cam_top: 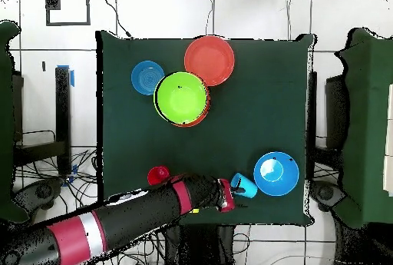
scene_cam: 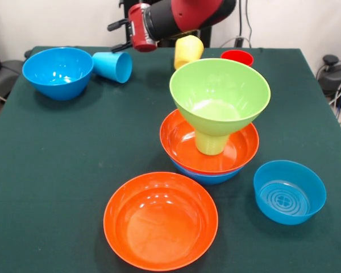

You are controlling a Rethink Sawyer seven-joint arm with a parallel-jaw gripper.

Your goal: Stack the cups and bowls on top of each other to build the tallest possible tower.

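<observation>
Glossy plastic bowls, cups: no readable labels or brands.

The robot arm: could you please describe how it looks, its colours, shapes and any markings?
The arm is a thick rounded tube, glossy red and black in alternating sections. In the overhead view it also carries a pale grey band between a red section and a black one. Its end is a red cylindrical cap with black parts sticking out, the gripper. No cables or lettering can be made out on it.

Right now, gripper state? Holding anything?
Gripper: open, holding nothing, beside the tipped blue cup, not touching it.
</observation>
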